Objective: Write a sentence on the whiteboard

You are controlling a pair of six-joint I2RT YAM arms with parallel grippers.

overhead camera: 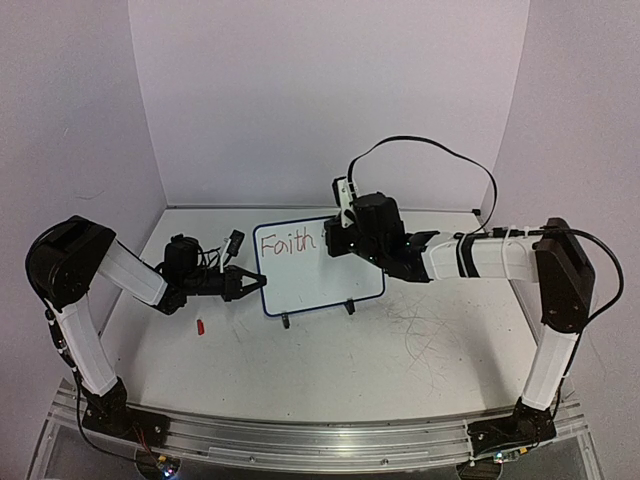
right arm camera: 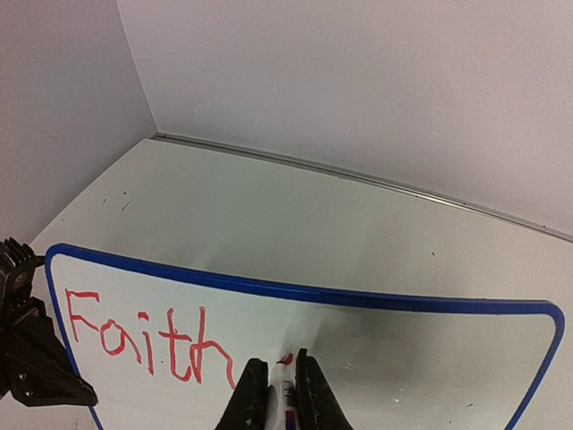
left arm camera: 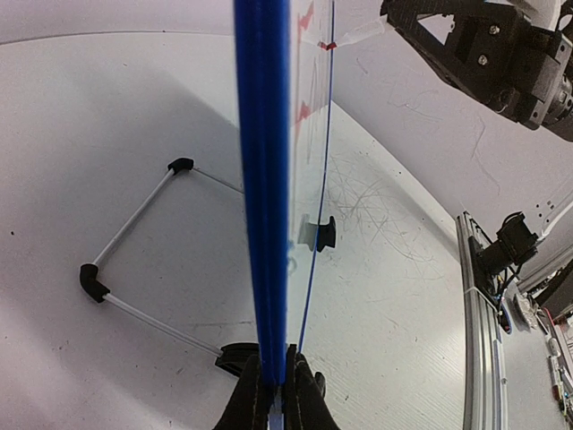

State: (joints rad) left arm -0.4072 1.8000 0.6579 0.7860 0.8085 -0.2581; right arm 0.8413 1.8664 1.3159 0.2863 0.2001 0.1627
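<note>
White links (overhead camera: 130, 272), black joints (overhead camera: 60, 260) — looping black cable (overhead camera: 400, 138).

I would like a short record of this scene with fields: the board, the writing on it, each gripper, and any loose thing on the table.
board: whiteboard, upright on its feet on the table
writing: "Faith" in red, one word only, at the upper left
left gripper: shut on the whiteboard's edge on the left arm's side
right gripper: shut on a marker, its red tip at the board just right of "Faith"
loose item: small red object on the table near the left arm, perhaps a cap
</note>
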